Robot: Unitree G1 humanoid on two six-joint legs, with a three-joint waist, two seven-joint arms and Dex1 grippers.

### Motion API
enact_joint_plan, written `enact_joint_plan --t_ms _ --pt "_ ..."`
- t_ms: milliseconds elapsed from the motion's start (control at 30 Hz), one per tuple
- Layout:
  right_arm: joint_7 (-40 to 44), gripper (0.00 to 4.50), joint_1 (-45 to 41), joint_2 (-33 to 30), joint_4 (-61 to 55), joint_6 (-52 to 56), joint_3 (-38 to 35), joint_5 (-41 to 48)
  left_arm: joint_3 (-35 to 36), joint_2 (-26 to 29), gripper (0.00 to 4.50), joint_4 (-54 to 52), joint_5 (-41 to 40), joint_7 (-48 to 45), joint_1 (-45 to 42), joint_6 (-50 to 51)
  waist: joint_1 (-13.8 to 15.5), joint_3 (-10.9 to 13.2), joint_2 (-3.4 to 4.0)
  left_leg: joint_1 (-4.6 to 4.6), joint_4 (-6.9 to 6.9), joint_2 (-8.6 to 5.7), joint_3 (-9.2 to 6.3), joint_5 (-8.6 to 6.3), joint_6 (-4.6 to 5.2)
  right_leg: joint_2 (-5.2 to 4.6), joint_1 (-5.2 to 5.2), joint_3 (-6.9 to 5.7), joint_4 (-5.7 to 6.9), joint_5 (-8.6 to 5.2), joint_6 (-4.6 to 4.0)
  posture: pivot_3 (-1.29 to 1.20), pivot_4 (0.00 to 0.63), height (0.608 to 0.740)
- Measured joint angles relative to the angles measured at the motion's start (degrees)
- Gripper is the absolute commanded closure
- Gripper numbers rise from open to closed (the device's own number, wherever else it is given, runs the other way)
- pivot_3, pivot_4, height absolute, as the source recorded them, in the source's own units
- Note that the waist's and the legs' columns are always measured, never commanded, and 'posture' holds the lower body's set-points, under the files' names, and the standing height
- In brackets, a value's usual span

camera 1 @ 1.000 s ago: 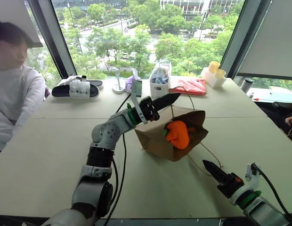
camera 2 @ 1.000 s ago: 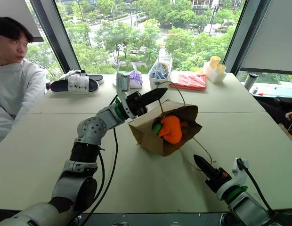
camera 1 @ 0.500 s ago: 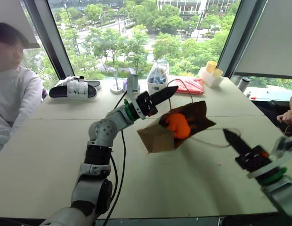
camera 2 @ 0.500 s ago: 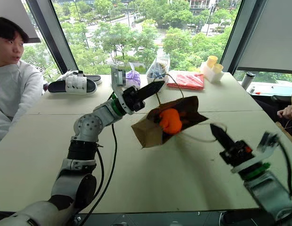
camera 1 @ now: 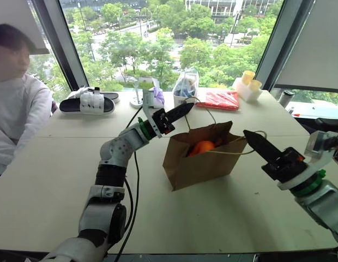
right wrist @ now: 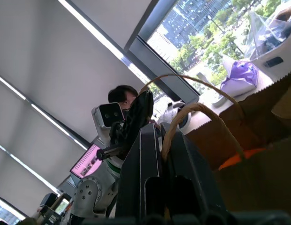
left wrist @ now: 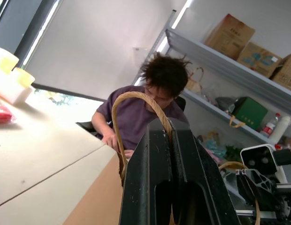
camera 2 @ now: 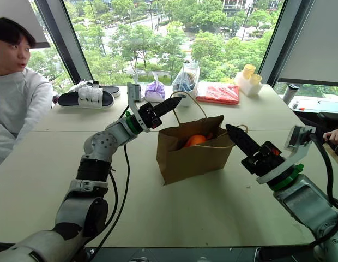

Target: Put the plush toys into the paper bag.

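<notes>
The paper bag (camera 1: 201, 158) stands upright mid-desk (camera 1: 60, 180) with an orange plush toy (camera 1: 201, 147) inside, between the left end effector (camera 1: 186, 107) and right end effector (camera 1: 249, 136), each pinching a cord handle.

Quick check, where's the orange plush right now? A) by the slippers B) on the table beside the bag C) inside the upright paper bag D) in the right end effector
C: the orange plush sits inside the upright paper bag, showing just above its rim.
</notes>
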Motion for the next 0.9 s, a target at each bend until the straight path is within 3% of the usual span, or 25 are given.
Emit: enact_joint_plan --t_ms 67,267,433,733,833,900 --pt "-0.07 3.16 0.31 0.0 -0.01 -0.02 0.88 -0.23 0.02 -0.01 3.21 1.41 0.27 -0.31 0.72 -0.42 -0.12 0.0 0.0 0.02 0.0 0.01 0.01 0.0 0.0 0.0 0.01 0.01 0.01 0.0 0.0 0.0 0.15 0.74" --pt "-0.14 0.06 0.48 0.21 -0.01 -0.6 2.52 -1.67 1.11 0.32 0.12 2.77 0.51 -0.95 1.04 -0.63 0.02 0.0 0.0 0.01 0.01 0.01 0.0 0.0 0.0 0.0 0.01 0.0 0.0 0.0 0.0 0.0 0.15 0.74" --pt "2.2 0.0 2.32 -0.27 -0.73 -0.88 1.84 -2.75 1.38 0.6 0.03 2.48 0.04 -1.09 1.07 0.32 0.14 0.0 0.0 0.0 0.01 0.01 -0.02 0.0 0.0 0.01 0.01 -0.01 0.0 0.0 0.0 0.0 0.15 0.74" --pt "9.59 0.0 14.49 -1.44 -2.61 0.04 -4.24 -2.5 4.03 9.51 0.03 -9.21 -5.56 -1.02 6.38 10.32 -0.34 -0.01 0.02 0.09 -0.01 0.04 0.0 -0.02 0.02 0.01 0.02 0.04 0.09 0.0 -0.01 0.0 0.15 0.74" --pt "10.3 0.8 15.71 -2.08 -2.61 1.98 -0.19 -6.75 5.6 14.86 0.0 -14.24 -7.03 -0.67 10.7 13.43 -0.97 -0.01 0.02 0.11 -0.04 0.07 -0.05 -0.01 0.02 0.02 -0.02 0.08 0.13 -0.01 -0.02 0.0 0.15 0.74" --pt "10.02 1.88 13.41 -1.76 -2.69 2.59 4.51 -9.45 6.03 17.88 0.0 -17.12 -7.62 -0.74 14.33 14.93 -1.38 -0.02 0.04 0.13 -0.06 0.08 -0.11 -0.01 0.02 0.02 -0.06 0.15 0.18 -0.01 -0.02 0.0 0.15 0.74"
